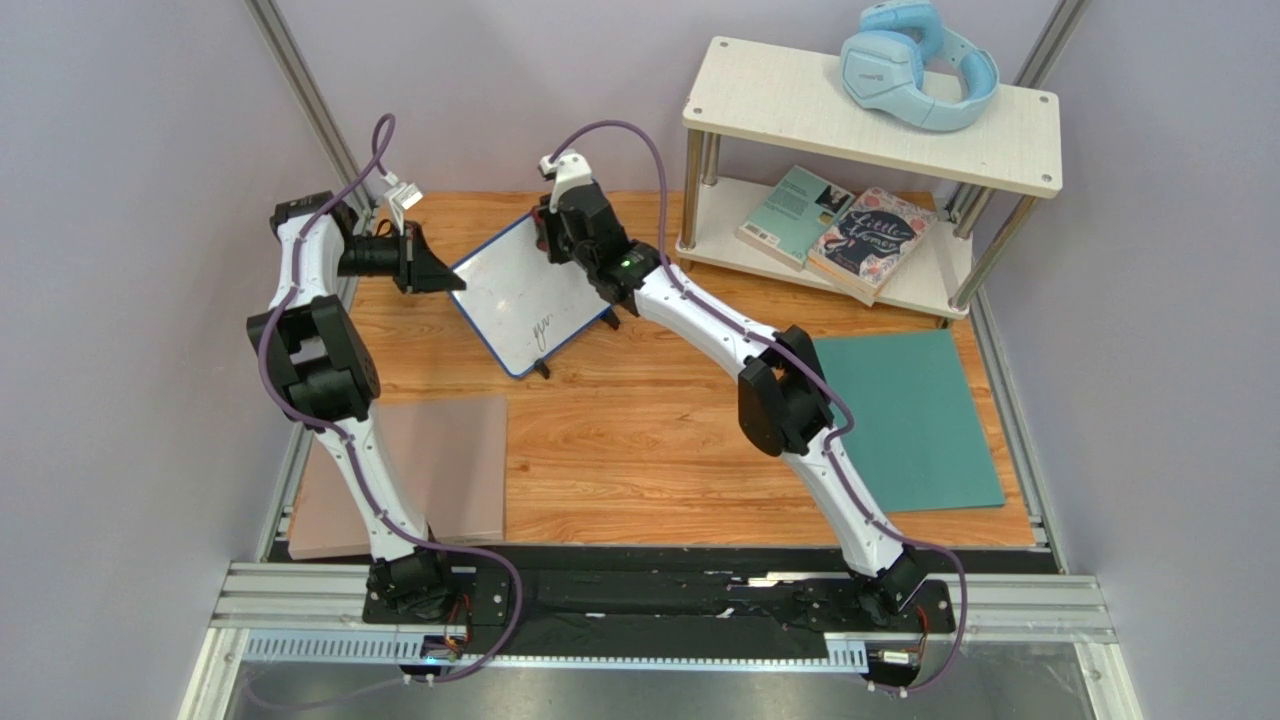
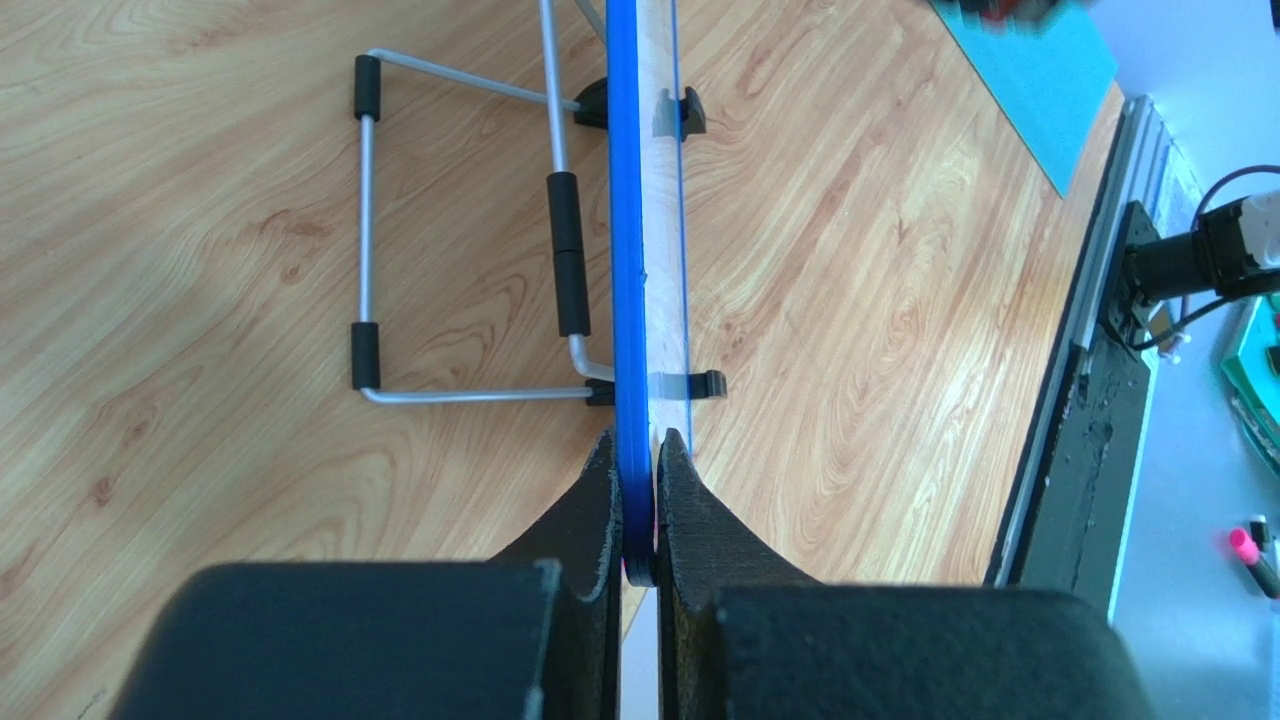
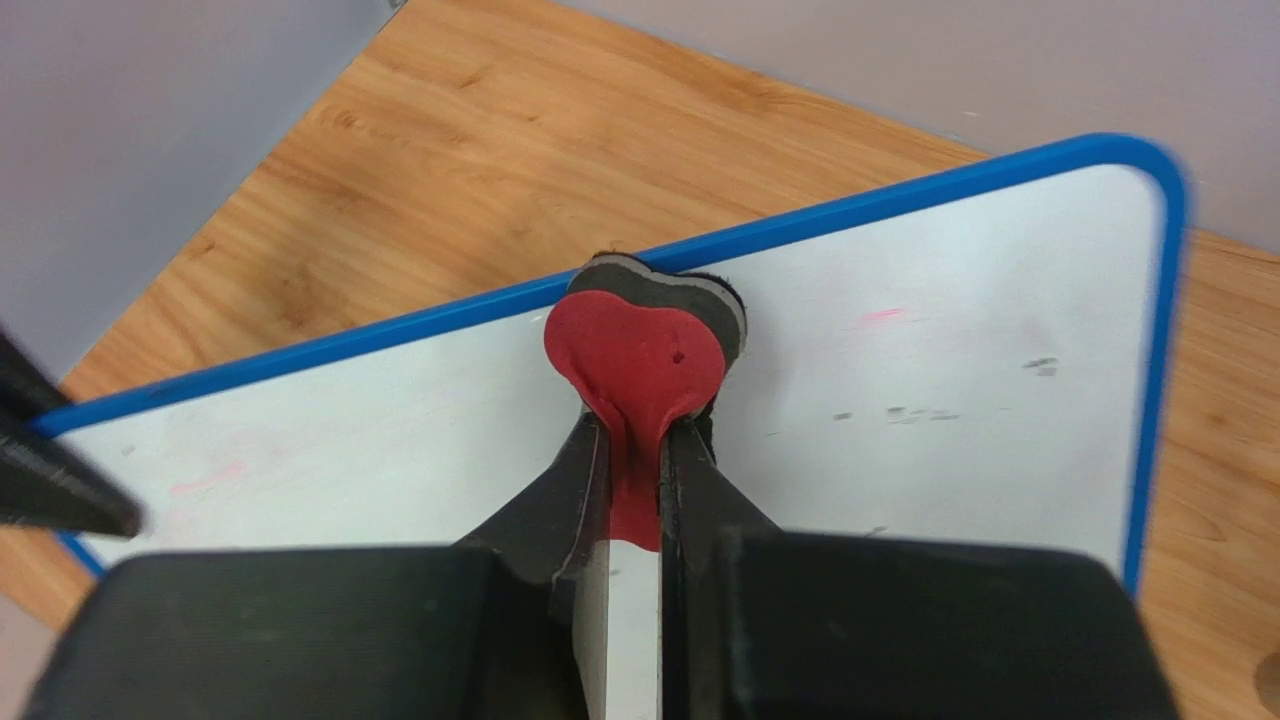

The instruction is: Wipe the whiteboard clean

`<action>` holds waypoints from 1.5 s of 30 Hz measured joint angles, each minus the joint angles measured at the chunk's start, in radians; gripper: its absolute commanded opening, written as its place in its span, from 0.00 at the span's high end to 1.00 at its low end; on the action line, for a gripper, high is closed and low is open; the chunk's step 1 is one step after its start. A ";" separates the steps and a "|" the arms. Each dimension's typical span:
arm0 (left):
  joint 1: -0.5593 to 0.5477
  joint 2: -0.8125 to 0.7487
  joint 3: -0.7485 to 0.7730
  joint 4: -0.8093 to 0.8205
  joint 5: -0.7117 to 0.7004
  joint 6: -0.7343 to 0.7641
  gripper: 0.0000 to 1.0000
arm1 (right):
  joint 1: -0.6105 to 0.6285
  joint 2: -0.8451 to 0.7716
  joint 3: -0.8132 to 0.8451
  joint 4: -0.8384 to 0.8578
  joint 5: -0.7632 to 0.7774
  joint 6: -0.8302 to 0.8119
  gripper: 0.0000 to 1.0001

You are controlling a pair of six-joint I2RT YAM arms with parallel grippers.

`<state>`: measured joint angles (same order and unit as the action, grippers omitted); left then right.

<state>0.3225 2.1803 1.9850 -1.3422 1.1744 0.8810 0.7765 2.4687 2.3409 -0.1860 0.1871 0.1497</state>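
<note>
Clamps the left claw (image 2: 639, 446) tight on the whiteboard's (image 1: 519, 293) blue edge. Pinches a red eraser (image 3: 639, 338) in the right claw (image 3: 639, 425), against the white face. Reaches inward with both arms, elbows raised. Stands the board tilted at the desk's (image 1: 646, 428) back, left of a shelf (image 1: 781, 98). Shows the wire stand's frame only from the left wrist, and a black scribble (image 1: 549, 318) only from above.

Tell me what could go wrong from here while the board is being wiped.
1. The left jaws pinch only the thin blue rim of the whiteboard, so wiping pressure could twist it loose.
2. It stands on a light wire stand, so a hard push may tip or slide it.
3. The right jaws hold the red eraser by its narrow end. It could bend or slip and miss the black scribble.
</note>
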 measured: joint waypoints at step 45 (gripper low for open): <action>0.007 -0.002 0.000 -0.036 -0.002 -0.019 1.00 | 0.056 -0.032 -0.154 0.015 -0.006 -0.060 1.00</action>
<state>0.3298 2.1784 1.9850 -1.3785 1.1728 0.8616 0.8322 2.4367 2.1868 -0.1711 0.1806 0.0895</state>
